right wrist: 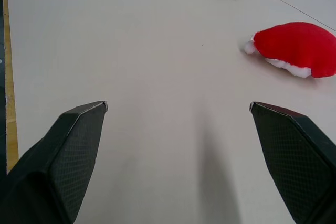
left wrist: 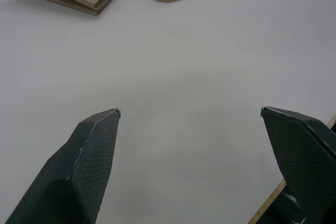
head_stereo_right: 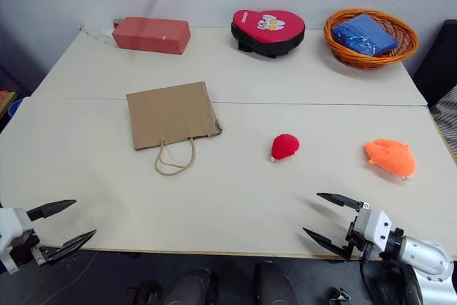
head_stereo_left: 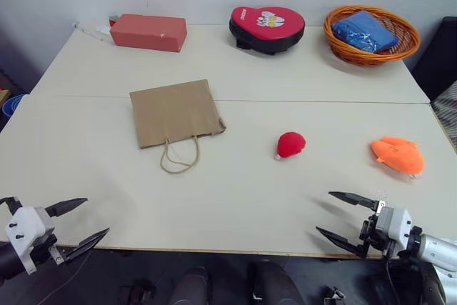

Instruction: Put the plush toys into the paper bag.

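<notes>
So the paper bag (head_stereo_left: 176, 113) is lying flat on the pale table (head_stereo_left: 235, 198), a bit left of the middle, with its loop handles pointing toward the robot's edge. The red plush toy (head_stereo_left: 290, 144) sits at about 3 o'clock from the bag, well apart from it, white tip at its near-left end. The orange plush toy (head_stereo_left: 398, 155) is further out in the same direction, close to the table's right edge.

Both grippers are hanging around the near edge of the table with nothing in them. The left gripper (head_stereo_left: 77, 222) is at roughly 7 o'clock from the bag, fingers spread wide. The right gripper (head_stereo_left: 346, 218) is at about 5 o'clock from the red toy, also spread wide, not touching it.

Along the far side: a red-pink box (head_stereo_left: 148, 32) at 12 o'clock from the bag, a red heart-shaped pad (head_stereo_left: 268, 28), and an orange wicker basket (head_stereo_left: 371, 54) with a blue cloth (head_stereo_left: 365, 31) in it.
</notes>
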Tool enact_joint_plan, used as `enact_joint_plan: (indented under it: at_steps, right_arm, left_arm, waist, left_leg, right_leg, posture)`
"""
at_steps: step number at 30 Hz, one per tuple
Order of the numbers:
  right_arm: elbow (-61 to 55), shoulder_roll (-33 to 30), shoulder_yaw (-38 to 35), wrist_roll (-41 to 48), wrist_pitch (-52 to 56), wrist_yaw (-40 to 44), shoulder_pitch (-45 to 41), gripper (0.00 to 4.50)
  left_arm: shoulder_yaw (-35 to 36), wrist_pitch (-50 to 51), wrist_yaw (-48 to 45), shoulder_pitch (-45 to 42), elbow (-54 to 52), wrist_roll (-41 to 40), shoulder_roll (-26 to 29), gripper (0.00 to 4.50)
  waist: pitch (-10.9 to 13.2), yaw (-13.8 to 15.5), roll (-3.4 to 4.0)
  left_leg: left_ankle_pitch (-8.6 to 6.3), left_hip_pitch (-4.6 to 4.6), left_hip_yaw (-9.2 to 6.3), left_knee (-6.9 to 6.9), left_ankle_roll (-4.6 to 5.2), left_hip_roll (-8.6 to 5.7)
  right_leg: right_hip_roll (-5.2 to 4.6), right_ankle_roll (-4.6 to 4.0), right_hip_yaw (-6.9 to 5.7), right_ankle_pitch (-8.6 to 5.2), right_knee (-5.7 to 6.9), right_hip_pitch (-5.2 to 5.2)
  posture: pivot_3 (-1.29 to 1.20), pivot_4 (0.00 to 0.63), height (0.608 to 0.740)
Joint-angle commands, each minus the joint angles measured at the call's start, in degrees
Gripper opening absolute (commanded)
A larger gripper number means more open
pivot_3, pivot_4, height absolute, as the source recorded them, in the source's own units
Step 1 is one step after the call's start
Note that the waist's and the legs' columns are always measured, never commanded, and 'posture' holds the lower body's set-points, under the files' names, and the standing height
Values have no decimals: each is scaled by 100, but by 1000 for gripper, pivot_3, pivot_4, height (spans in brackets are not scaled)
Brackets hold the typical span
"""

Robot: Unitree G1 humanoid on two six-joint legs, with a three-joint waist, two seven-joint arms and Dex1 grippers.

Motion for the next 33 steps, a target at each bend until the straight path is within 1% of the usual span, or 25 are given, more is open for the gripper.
enact_joint_plan:
  at_steps: [1, 4, 7, 10, 12, 15, 19, 22, 26, 30, 33]
  right_arm:
    - [-201, 29, -13, 19, 12, -57, -7, 4461]
    - [-222, 49, -1, 19, 46, -114, -41, 4461]
    - [-267, 76, 8, 26, 70, -174, -63, 4461]
    - [-389, 183, 15, 101, 43, -263, -126, 4461]
    - [-611, 294, 24, 188, 161, -421, -217, 4461]
    - [-1138, 389, 99, 443, 641, -638, -289, 4461]
    - [-1879, 602, 245, 671, 1169, -1166, -629, 4461]
    - [-2169, 722, 399, 662, 1402, -1360, -832, 4461]
    - [-2298, 793, 532, 557, 1552, -1493, -927, 4461]
    - [-2317, 866, 545, 410, 1522, -1641, -925, 4461]
    - [-2302, 920, 556, 286, 1462, -1736, -873, 4461]
  left_arm:
    - [3, 30, 28, 23, -135, -87, -3, 4500]
    - [-4, 45, 3, 5, -127, -126, -8, 4500]
    - [-13, 470, -60, -41, -276, -505, 17, 4500]
    - [-73, 723, -87, -204, -410, -685, 98, 4500]
    - [-219, 785, -52, -578, -555, -718, 207, 4500]
    - [-502, 1398, 157, -1177, -868, -868, 462, 4500]
    - [-1322, 1645, 122, -2324, -858, -583, 879, 4500]
    - [-2234, 1477, -136, -3229, -393, 2, 1107, 4500]
    - [-3404, 690, -374, -4533, 840, 985, 915, 4500]
    - [-4032, -46, -405, -5450, 1823, 1661, 652, 4500]
    - [-4173, -370, -579, -5799, 2260, 1695, 495, 4500]
  waist:
    - [0, 0, 0]
    - [0, 0, 0]
    - [0, 0, 0]
    - [0, 0, 0]
    - [0, 6, 0]
    - [-1, 34, -1]
    - [0, 8, 2]
    - [-1, -1, 4]
    - [0, 2, 4]
    - [0, 1, 2]
    - [0, -15, 1]
  left_leg:
    - [0, 0, 0, 0, 0, 0]
    - [0, 0, 0, 0, 0, 0]
    - [0, 1, 0, -1, 0, 0]
    - [0, 1, 0, -1, 0, 0]
    - [2, 3, 0, -1, -3, 0]
    - [6, 1, -6, 3, -6, -1]
    - [9, 0, -5, 0, -12, -1]
    - [12, -3, -5, -1, -17, -2]
    - [14, -8, -4, -2, -20, -3]
    - [15, -30, -1, 12, -19, -5]
    - [15, -35, 0, 24, -18, -4]
  right_leg:
    - [0, 0, 0, 0, 0, 0]
    - [0, 0, 0, 0, -1, 0]
    - [0, 0, 0, 0, 0, 0]
    - [0, 0, 0, 0, 0, 1]
    - [0, 0, 0, 0, 2, 1]
    - [0, 0, -5, 0, 9, 1]
    - [2, -1, -3, 0, 11, -5]
    - [5, 0, -4, 0, 13, -10]
    - [10, 0, -4, 0, 16, -18]
    - [11, 1, -5, 1, 43, -37]
    - [12, 1, -4, 1, 49, -40]
  posture:
    - [0, 150, 740]
    - [0, 150, 740]
    - [0, 150, 740]
    - [0, 150, 740]
    - [0, 150, 740]
    - [0, 150, 740]
    - [0, 150, 740]
    - [0, 150, 740]
    - [0, 150, 740]
    - [0, 150, 740]
    - [0, 150, 740]
